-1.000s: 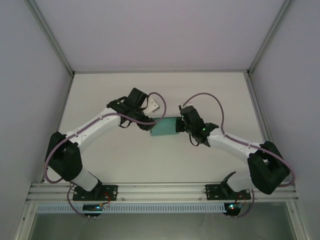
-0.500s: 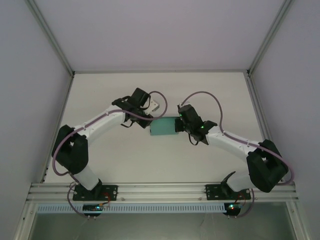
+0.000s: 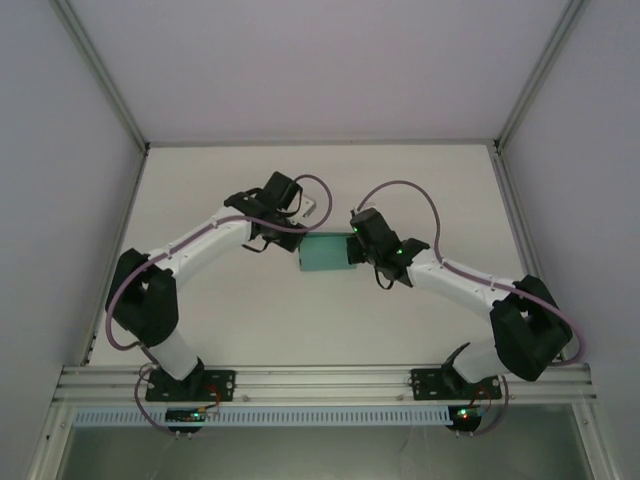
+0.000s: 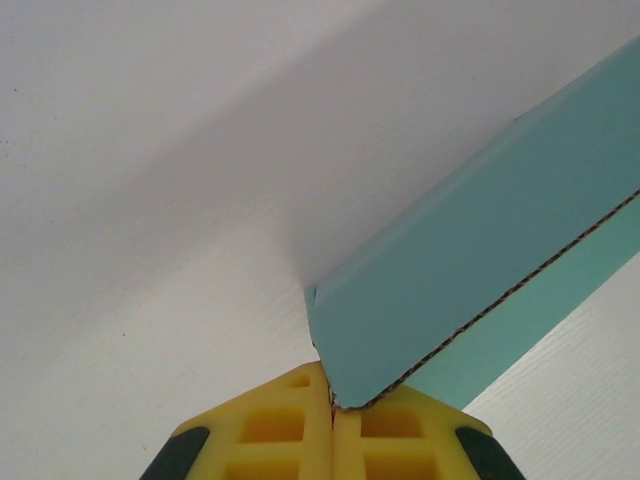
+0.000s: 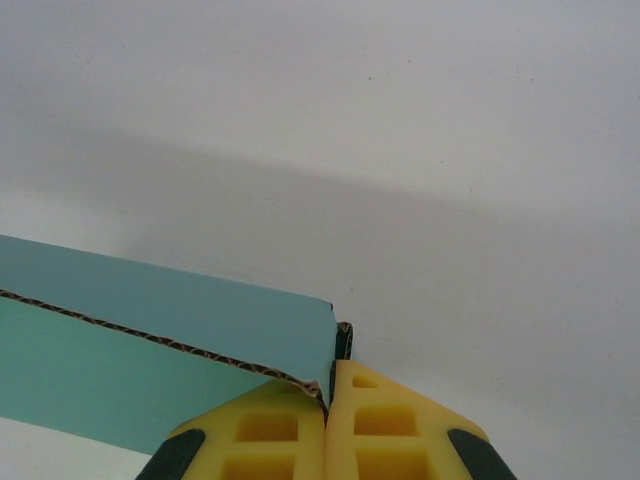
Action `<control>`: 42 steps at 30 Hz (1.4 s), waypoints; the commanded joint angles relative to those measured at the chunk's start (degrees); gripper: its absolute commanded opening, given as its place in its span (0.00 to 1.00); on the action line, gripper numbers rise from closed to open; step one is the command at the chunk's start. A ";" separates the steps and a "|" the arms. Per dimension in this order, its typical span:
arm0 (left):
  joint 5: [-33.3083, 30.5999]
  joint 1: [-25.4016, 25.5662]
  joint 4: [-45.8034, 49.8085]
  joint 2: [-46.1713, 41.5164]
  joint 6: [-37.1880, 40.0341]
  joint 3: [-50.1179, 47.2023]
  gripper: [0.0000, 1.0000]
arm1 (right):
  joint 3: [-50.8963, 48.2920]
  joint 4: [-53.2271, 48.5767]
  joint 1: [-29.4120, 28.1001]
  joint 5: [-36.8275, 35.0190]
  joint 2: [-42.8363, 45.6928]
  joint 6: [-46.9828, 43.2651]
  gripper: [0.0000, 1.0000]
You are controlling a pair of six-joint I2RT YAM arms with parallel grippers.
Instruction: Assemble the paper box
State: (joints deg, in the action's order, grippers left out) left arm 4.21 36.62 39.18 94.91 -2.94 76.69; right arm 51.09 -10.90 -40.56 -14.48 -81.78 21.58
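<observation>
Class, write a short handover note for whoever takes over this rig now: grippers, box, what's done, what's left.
Left gripper: jaws shut on a corner of the paper box.
Right gripper: jaws shut on its opposite end.
Box: middle of the table, between the arms.
Done: card folded along an edge, both ends gripped.
Left: probably closing the flaps; their state cannot be seen.

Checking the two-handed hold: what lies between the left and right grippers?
The paper box spans that gap in the top view; the left gripper and right gripper each pinch a corner.
</observation>
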 commanded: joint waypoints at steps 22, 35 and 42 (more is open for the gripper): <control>9.86 -3.56 14.43 7.80 -22.00 11.04 0.00 | 0.73 -12.20 -5.47 -6.69 -4.63 1.48 0.00; -10.50 8.20 -10.26 -1.56 -30.57 -15.81 0.00 | -6.74 -2.02 -6.99 -11.41 -2.96 4.78 0.00; -16.31 14.45 -14.37 -1.22 -32.07 -21.37 0.00 | -11.24 3.30 -7.52 -10.47 -0.31 4.96 0.00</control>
State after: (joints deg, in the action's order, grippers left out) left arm -15.86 47.81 19.31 88.77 -33.34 59.88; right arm 43.66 -1.34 -47.18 -29.58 -80.58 25.12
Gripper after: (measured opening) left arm 0.041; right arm 0.048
